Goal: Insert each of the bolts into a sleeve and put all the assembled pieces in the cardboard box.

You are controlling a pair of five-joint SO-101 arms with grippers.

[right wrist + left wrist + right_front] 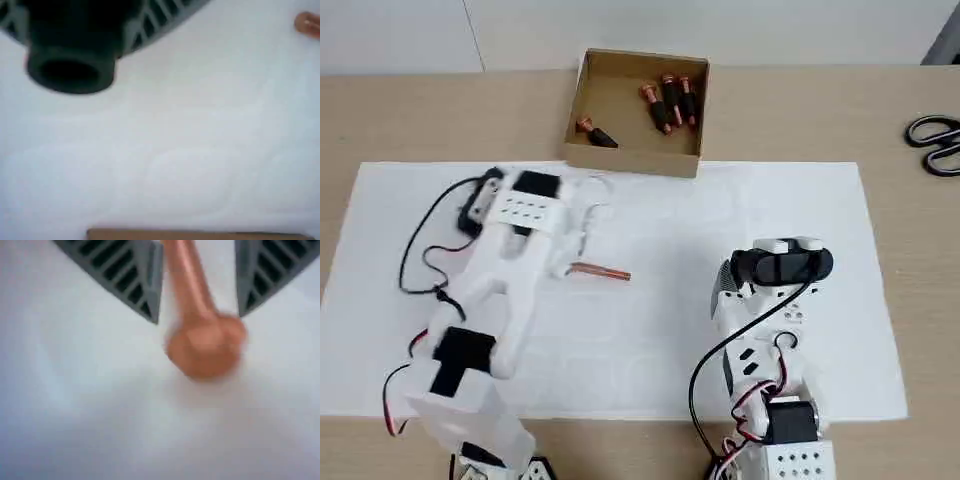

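- A white sheet (650,350) is spread on the table, just in front of the cardboard box (582,95).
- In the high view, four assembled pieces (672,100) are seen lying inside the cardboard box: three together, one apart.
- The right gripper (75,30), well in front of the box, is clamped on a black sleeve (70,70). The sleeve's hollow bore is shown in the right wrist view.
- The left gripper (197,317) is parted narrowly around a copper bolt (205,347), which lies on the sheet well in front of the box. A gap is seen on either side of the bolt.

Left arm stretched forward, left gripper (197,316) spread apart, right gripper (80,25) clamping a sleeve (70,75)
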